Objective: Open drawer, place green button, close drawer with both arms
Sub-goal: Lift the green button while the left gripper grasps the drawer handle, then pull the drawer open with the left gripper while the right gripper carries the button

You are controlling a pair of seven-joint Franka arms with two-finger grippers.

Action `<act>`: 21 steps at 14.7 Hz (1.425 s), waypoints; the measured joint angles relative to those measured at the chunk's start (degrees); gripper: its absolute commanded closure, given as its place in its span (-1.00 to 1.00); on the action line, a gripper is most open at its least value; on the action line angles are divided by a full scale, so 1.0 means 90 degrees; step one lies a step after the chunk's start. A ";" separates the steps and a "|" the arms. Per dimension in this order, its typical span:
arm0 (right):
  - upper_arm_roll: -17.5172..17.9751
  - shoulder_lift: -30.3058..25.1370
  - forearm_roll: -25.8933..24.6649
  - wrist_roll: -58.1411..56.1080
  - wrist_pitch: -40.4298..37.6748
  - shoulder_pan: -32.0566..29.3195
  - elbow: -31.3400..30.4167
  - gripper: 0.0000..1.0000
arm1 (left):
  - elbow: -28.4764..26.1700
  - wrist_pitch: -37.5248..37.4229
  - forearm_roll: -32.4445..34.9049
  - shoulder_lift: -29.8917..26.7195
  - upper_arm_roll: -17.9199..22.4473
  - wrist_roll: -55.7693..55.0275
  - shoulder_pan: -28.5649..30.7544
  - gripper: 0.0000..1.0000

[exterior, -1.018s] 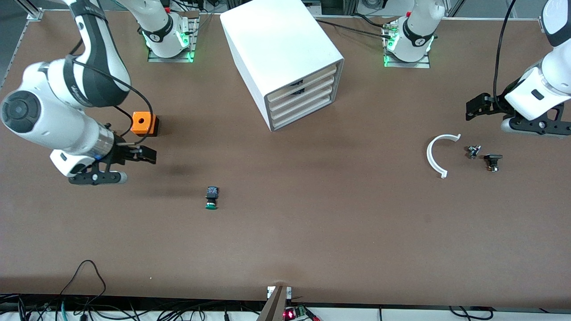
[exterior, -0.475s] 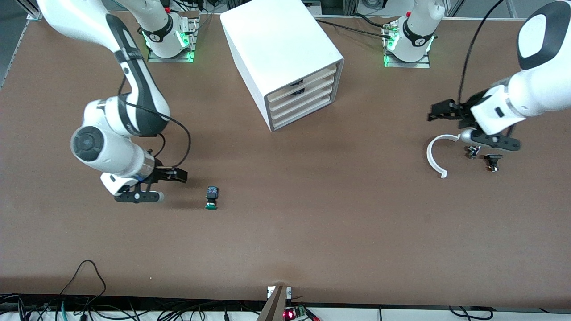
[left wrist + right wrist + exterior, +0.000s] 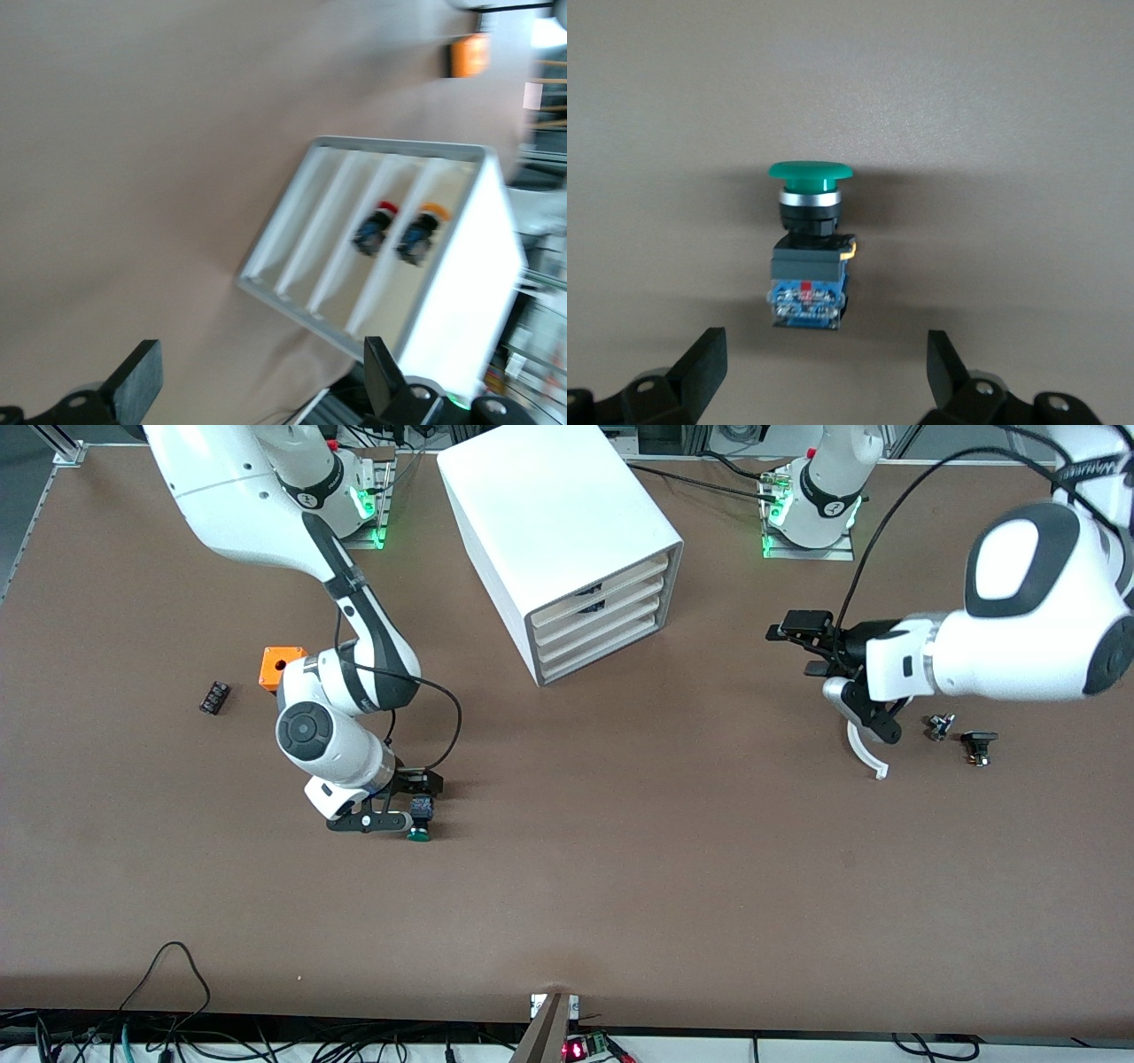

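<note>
The button lies on its side on the brown table, green cap toward the front camera. In the right wrist view the button lies just ahead of the open, empty fingers. My right gripper is low over the table, right beside the button, and my right gripper does not touch it. The white cabinet shows four beige drawer fronts, all shut. My left gripper is open and empty over the white arc, and my left gripper points at the drawer fronts.
An orange cube and a small flat black block lie toward the right arm's end. A white curved piece and two small dark parts lie toward the left arm's end. Red-capped and orange-capped buttons show in two drawer fronts.
My right gripper has swept in from the right arm's end to beside the button, uncovering the black block. My left gripper has moved toward the cabinet, over the white arc.
</note>
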 measured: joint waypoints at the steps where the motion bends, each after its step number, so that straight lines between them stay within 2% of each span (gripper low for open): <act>1: -0.0008 0.0079 0.0000 0.0000 0.0097 0.0000 0.0003 -0.98 | -0.0001 -0.0008 -0.0297 0.0180 -0.0030 0.0140 0.0008 -1.00; 4: -0.0010 0.0241 0.0000 0.0030 0.0399 0.0000 0.0014 -0.85 | -0.0011 0.0240 -0.1156 0.0870 -0.0201 0.0506 -0.0135 -1.00; 6: -0.0010 0.0318 0.0000 0.0079 0.0520 0.0005 0.0035 -0.68 | -0.0079 0.1012 -0.1428 0.1333 -0.0333 0.0980 -0.0446 -0.99; 9: -0.0009 0.0342 0.0000 0.0120 0.0541 0.0025 0.0095 -0.18 | -0.0658 0.2174 -0.1947 0.1628 -0.0668 0.1603 -0.0877 -0.98; 13: -0.0005 0.0342 0.0000 0.0238 0.0541 0.0116 0.0165 0.71 | -0.1583 0.2358 -0.3112 0.1782 -0.0749 0.2924 -0.0936 -0.89; 14: -0.0006 0.0342 0.0000 0.0260 0.0542 0.0126 0.0178 0.95 | -0.1794 0.2358 -0.3405 0.1853 -0.0772 0.3295 -0.0933 -0.79; 15: -0.0006 0.0342 0.0000 0.0264 0.0542 0.0128 0.0190 1.00 | -0.1982 0.2358 -0.3660 0.1928 -0.0804 0.3628 -0.0933 -0.66; 17: -0.0007 0.0342 0.0000 0.0278 0.0542 0.0127 0.0206 1.00 | -0.2288 0.2358 -0.3928 0.2043 -0.0859 0.4003 -0.0933 -0.17; 21: -0.0001 0.0342 0.0000 0.0514 0.0327 0.0152 0.0411 1.00 | -0.2605 0.2267 -0.3952 0.2082 -0.0943 0.4225 -0.0948 -0.09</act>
